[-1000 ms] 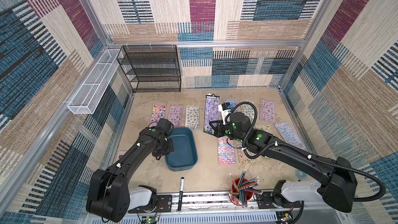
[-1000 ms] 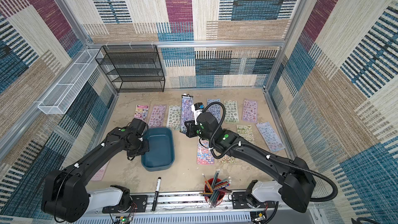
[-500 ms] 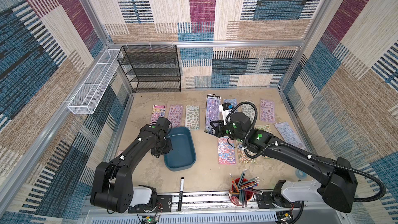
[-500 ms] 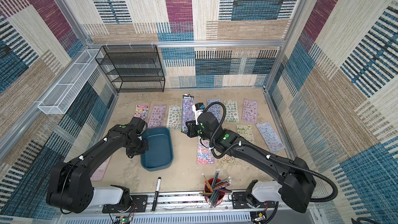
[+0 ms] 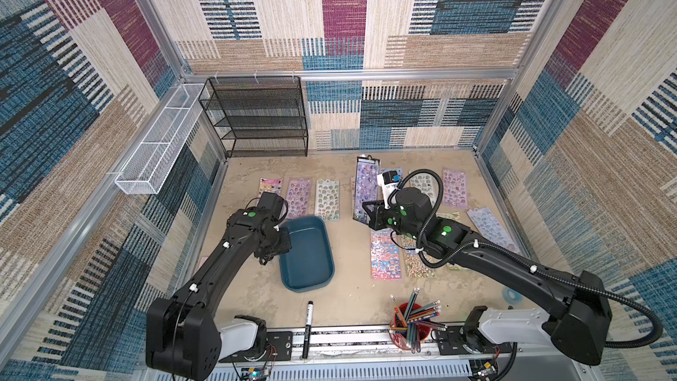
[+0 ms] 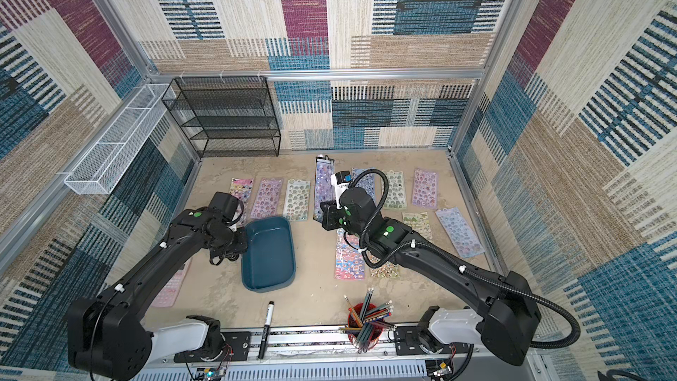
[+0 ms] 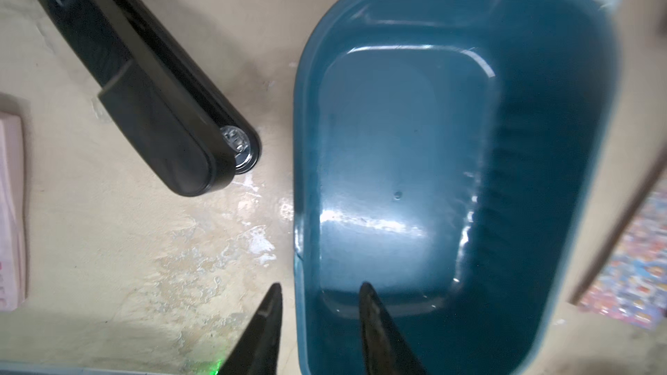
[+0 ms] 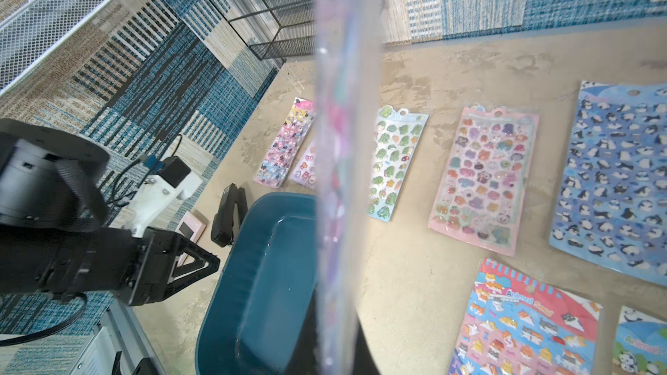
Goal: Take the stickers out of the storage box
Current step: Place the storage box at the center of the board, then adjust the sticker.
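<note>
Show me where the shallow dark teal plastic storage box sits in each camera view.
In a top view: storage box, left of centre.
In a top view: storage box, left of centre.
Left wrist: storage box fills about half the picture, beside a black stapler.
Right wrist: storage box in the foreground, partly behind the held lilac sticker sheet.
Shared landmark: the multicolour sticker sheet beside it.

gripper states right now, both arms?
Left gripper: open, jaws astride the storage box rim, not gripping it.
Right gripper: closed on a lilac sticker sheet, held upright.
</note>
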Action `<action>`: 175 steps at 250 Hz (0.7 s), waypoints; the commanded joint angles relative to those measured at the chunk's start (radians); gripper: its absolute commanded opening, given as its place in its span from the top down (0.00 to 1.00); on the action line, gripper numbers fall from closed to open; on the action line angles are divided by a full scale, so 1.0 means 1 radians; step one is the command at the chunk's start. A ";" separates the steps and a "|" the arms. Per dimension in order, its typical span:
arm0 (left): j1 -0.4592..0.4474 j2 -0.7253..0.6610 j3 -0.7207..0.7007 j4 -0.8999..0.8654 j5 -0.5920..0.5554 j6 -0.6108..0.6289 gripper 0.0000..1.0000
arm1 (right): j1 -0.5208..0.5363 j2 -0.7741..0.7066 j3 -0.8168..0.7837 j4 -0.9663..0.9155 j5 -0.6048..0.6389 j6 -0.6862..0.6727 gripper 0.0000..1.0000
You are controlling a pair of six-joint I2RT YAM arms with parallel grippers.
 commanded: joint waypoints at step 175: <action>0.001 -0.266 0.058 0.638 0.504 -0.108 0.25 | -0.014 0.064 0.159 0.002 -0.564 -0.171 1.00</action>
